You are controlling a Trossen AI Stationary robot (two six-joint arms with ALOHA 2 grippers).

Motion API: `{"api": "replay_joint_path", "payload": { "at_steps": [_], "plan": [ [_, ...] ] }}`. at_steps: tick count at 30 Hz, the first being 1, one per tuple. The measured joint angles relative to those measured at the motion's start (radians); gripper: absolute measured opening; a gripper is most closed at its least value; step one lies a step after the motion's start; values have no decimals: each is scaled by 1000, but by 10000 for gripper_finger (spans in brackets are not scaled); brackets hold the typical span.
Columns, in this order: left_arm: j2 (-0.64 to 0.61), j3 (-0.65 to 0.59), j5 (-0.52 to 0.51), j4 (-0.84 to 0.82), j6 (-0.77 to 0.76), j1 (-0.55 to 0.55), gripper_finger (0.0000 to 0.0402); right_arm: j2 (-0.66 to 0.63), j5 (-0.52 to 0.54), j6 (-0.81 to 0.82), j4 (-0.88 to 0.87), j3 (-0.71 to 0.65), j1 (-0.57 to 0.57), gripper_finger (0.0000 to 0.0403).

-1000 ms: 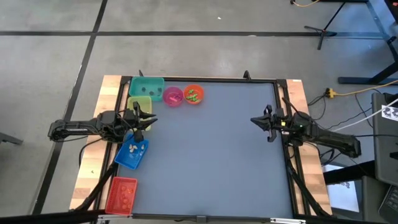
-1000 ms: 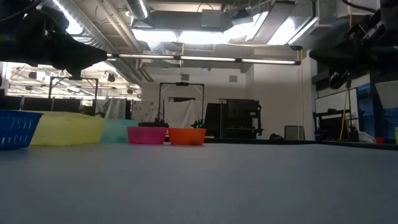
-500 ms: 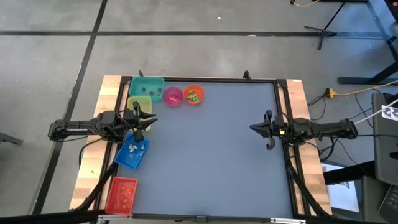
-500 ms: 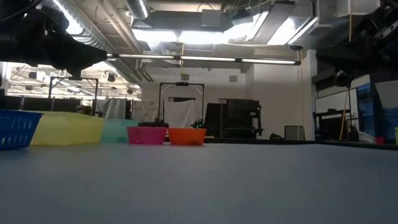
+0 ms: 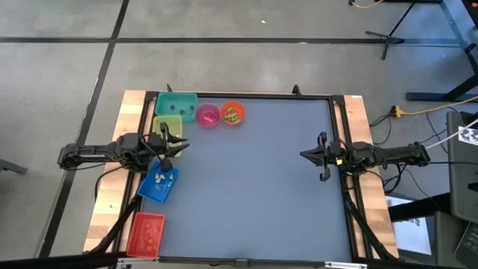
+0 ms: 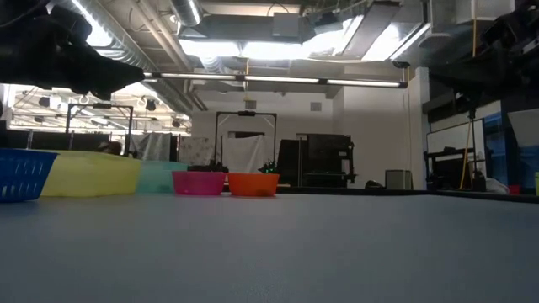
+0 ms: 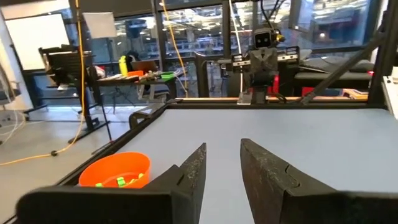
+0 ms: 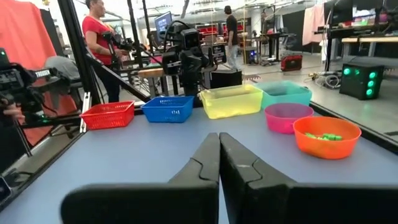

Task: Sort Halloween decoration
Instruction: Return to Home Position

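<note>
Slate-blue table (image 5: 261,187). Toward eleven o'clock — teal bin (image 5: 176,97), yellow-green bin (image 8: 235,101), pink bowl (image 8: 287,120), orange bowl (image 8: 324,147) holding green trinkets (image 8: 323,135). Blue lattice-walled bin (image 8: 168,109) holds white trinkets (image 5: 162,178); red lattice-walled bin (image 8: 107,116) — seven o'clock.

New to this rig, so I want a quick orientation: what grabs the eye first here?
Bright containers line the left side of the table: a teal bin, yellow bin, pink bowl and orange bowl holding green trinkets at the far corner, then a blue bin and red bin nearer. The left pincer hovers open by the yellow and blue bins; the right pincer, shut, hangs at the right edge.
</note>
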Motion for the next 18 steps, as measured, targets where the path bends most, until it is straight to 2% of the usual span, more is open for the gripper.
{"api": "replay_joint_path", "payload": {
  "at_steps": [6, 18],
  "plan": [
    [5, 0, 40, -7, 5, 0, 85, 0, -2, -138, -1, 0, 0, 1],
    [35, 0, 46, -8, 5, 0, 85, 0, -2, -146, 1, 0, 0, 1]
  ]
}}
